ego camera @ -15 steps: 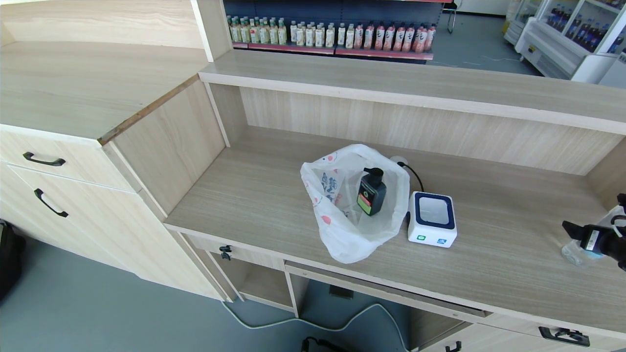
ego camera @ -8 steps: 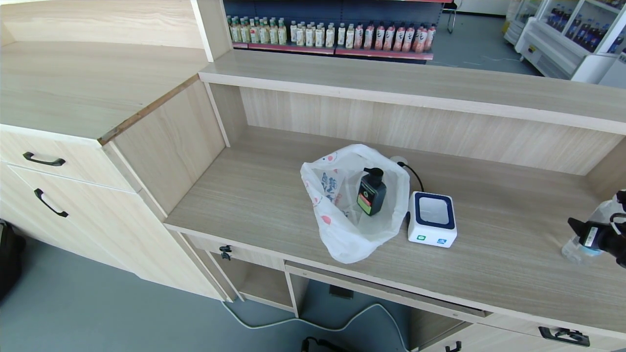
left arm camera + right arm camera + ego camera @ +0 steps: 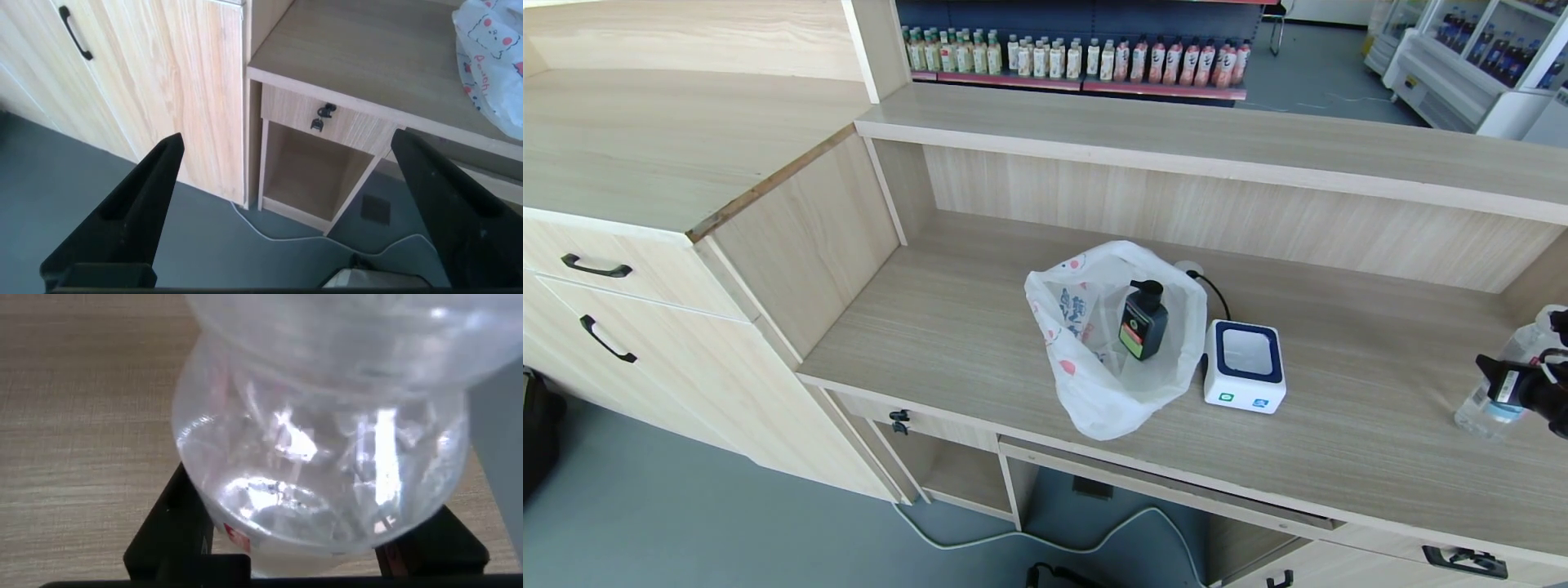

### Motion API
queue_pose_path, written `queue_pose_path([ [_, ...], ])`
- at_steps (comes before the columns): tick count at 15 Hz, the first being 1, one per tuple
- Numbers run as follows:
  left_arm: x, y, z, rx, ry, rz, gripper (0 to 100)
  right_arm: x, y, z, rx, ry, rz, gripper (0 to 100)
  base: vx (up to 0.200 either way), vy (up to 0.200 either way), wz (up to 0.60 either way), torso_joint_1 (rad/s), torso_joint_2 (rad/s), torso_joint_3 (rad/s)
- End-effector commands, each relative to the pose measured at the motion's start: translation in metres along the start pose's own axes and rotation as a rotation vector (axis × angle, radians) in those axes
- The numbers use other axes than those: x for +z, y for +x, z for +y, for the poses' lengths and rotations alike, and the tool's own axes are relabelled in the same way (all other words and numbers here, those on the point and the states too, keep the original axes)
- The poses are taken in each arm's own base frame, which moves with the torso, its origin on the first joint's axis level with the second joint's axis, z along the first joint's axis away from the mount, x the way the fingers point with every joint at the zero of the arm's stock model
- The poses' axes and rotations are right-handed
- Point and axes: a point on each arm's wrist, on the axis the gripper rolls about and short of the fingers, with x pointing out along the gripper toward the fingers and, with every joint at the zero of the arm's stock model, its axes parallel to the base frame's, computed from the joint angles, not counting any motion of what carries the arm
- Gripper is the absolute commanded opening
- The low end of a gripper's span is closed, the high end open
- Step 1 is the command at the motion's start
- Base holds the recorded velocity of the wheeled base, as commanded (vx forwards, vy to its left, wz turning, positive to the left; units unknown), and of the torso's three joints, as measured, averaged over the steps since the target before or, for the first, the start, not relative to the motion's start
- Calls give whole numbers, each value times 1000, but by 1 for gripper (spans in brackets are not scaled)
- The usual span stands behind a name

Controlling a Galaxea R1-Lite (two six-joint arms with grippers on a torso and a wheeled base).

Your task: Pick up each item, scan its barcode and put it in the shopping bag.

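You had a pale wooden counter [image 3: 980, 327] before you, with a raised ledge [image 3: 1176, 131] running along its back. On the left stood a taller cabinet [image 3: 645, 147] with black drawer handles [image 3: 596, 268]. A small key lock [image 3: 899, 420] sat under the counter's front edge, and a white cable [image 3: 1045, 543] lay on the grey floor. Rows of bottled drinks [image 3: 1078, 59] lined a store shelf behind, with a glass-fronted cooler [image 3: 1462, 65] off to the right.

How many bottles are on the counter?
2. A dark pump bottle stands in the shopping bag; the right gripper holds a clear water bottle at the counter's right end. The bag may hide more.
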Motion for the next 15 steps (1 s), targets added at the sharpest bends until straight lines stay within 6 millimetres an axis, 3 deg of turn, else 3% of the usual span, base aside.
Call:
queue_pose_path([
  [1, 0, 0, 0, 0, -1, -2, 100, -2, 1, -1, -1, -8, 5, 0, 0, 0, 0, 0, 0, 0],
  [4, 0, 0, 0, 1, -1, -1, 100, 6, -1, -2, 12, -9, -14, 0, 0, 0, 0, 0, 0, 0],
  [8, 0, 0, 0, 1, -1, -1, 100, 72, -33, 17, 342, 136, -52, 0, 0, 0, 0, 0, 0, 0],
  [9, 0, 0, 0, 0, -1, -2, 100, 104, -58, 34, 515, 207, -54, 0, 0, 0, 0, 0, 0, 0],
  [11, 0, 0, 0, 1, -1, -1, 100, 143, -105, 60, 781, 260, -84, 0, 0, 0, 0, 0, 0, 0],
  [13, 0, 0, 0, 0, -1, -2, 100, 162, -144, 90, 991, 230, -131, 0, 0, 0, 0, 0, 0, 0],
  [15, 0, 0, 0, 0, -1, -2, 100, 163, -176, 117, 1139, 199, -150, 0, 0, 0, 0, 0, 0, 0],
])
